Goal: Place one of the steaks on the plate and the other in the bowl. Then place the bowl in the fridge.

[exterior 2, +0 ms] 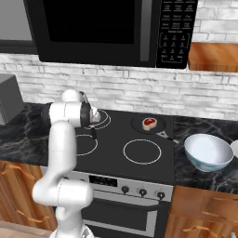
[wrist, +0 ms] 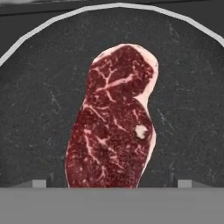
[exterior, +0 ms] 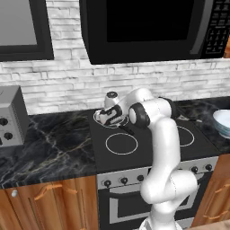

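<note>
Directly below gripper (wrist: 112,186): steak (wrist: 113,122).

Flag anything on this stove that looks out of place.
Two raw steaks lie on the stovetop: one in a dark pan at the back right, another on the back left burner below the open claw. The bowl sits empty on the counter.

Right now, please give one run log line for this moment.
gripper: open, over steak | steak: flat on back left burner, not gripped | second steak: on back right pan | bowl: on counter, empty
</note>
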You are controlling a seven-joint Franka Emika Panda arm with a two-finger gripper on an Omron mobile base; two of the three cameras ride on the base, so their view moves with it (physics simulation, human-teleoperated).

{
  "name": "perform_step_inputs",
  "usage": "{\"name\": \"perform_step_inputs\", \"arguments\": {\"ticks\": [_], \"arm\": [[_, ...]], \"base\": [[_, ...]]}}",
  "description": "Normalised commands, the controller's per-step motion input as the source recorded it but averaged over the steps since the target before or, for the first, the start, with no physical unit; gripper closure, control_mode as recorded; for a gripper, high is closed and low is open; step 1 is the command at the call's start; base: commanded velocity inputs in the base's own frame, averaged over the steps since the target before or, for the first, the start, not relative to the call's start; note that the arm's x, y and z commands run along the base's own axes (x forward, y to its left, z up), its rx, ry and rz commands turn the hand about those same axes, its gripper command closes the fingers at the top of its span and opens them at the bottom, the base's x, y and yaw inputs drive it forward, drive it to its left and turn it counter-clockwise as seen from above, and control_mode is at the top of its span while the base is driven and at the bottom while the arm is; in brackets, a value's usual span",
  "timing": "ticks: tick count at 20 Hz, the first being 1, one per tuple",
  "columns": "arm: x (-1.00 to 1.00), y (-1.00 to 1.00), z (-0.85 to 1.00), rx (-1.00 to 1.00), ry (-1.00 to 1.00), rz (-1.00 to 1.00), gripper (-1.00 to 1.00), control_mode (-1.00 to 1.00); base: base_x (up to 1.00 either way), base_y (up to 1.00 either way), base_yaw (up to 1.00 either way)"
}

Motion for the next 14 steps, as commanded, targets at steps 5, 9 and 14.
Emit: {"name": "perform_step_inputs", "arguments": {"ticks": [5,9,14], "arm": [[0.46,0.01,-0.16,0.0,0.11,0.0,-1.0,-1.0],[0.43,0.09,-0.18,0.0,0.07,0.0,-1.0,-1.0],[0.32,0.03,-0.48,-0.01,0.05,0.0,-1.0,-1.0]], "base": [[0.0,0.0,0.0],[0.0,0.0,0.0],[0.0,0.0,0.0]]}}
